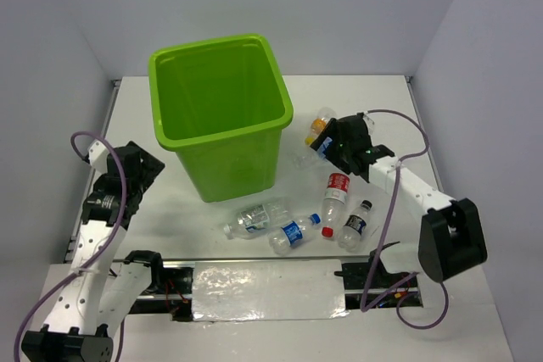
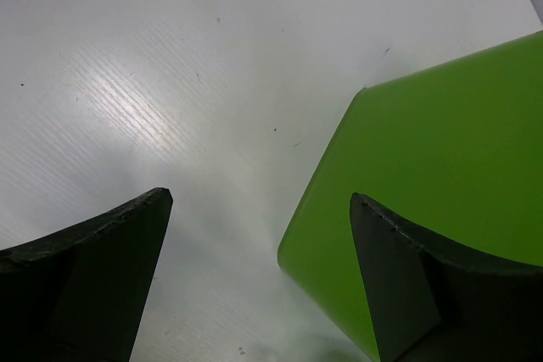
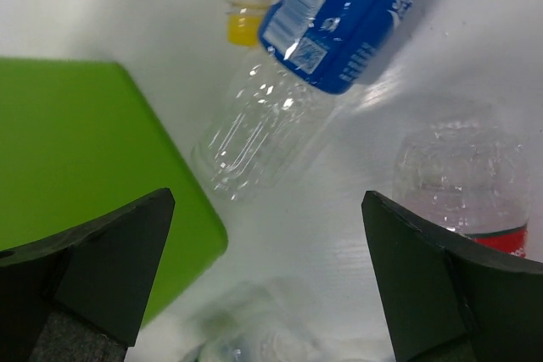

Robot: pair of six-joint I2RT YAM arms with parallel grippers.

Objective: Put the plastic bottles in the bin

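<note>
plastic bottles (image 1: 293, 231) all lie loose on the desk (image 1: 382, 99), none visible in the bin (image 1: 233, 163): four scattered before it, two by its right wall. bin upright, mouth open to receive. right tool (image 3: 267, 201) hangs wide over the blue-label bottle (image 3: 339, 14), probably lining up a grasp. left tool (image 2: 259, 197) wide, empty, beside the bin.

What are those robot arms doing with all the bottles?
The robot is tidying plastic bottles into the green bin. Right now it holds nothing. The right gripper is open and hovers over a blue-labelled bottle lying beside the bin. The left gripper is open too, on the bin's other side. The bottles lie on the table, and none can be seen inside the bin.
</note>
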